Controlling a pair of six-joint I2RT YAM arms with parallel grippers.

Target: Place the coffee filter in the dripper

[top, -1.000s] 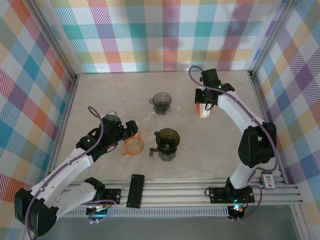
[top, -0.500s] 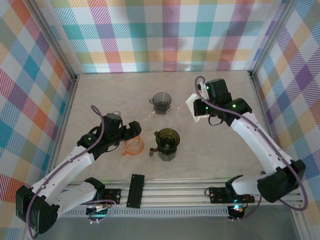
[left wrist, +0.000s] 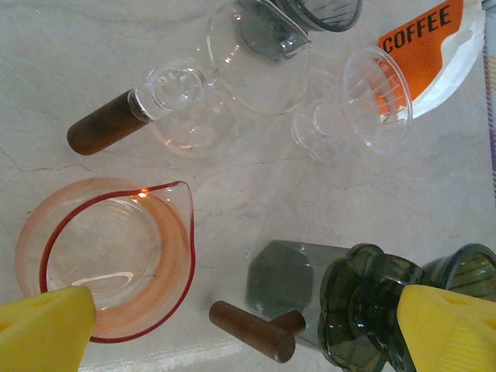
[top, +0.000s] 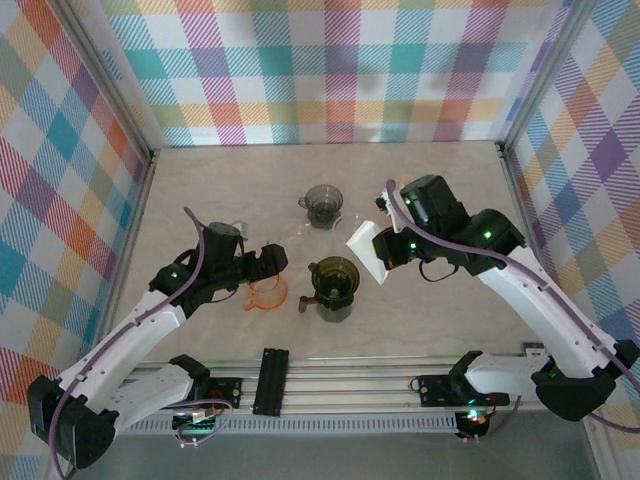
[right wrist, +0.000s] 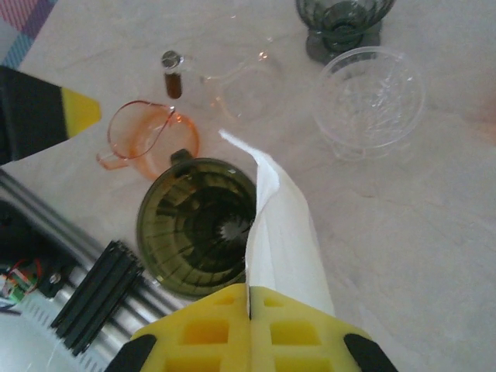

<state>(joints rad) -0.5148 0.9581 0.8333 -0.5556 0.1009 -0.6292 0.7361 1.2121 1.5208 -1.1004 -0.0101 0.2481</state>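
Note:
A folded white coffee filter (top: 364, 250) (right wrist: 284, 225) is pinched in my right gripper (top: 386, 256) (right wrist: 249, 297), which is shut on its lower edge. The filter hangs above the table just right of the dark green dripper (top: 335, 276) (right wrist: 197, 225), its tip over the rim. This dripper stands on a dark base with a brown wooden handle (left wrist: 252, 332). My left gripper (top: 272, 259) (left wrist: 248, 341) is open wide to the left of the dripper (left wrist: 370, 313), nothing between its yellow fingers (left wrist: 46, 329).
An orange-tinted glass pitcher (top: 266, 291) (left wrist: 108, 263) sits left of the dripper. Behind are a clear glass server with a wooden handle (left wrist: 232, 70), a clear glass dripper (right wrist: 370, 97), a smoky grey dripper (top: 323, 203) and a coffee bag (left wrist: 430, 46). Silver metal rails line the front edge.
My right gripper has carried the filter from the back right down and left, to just beside the green dripper. The left arm has barely moved.

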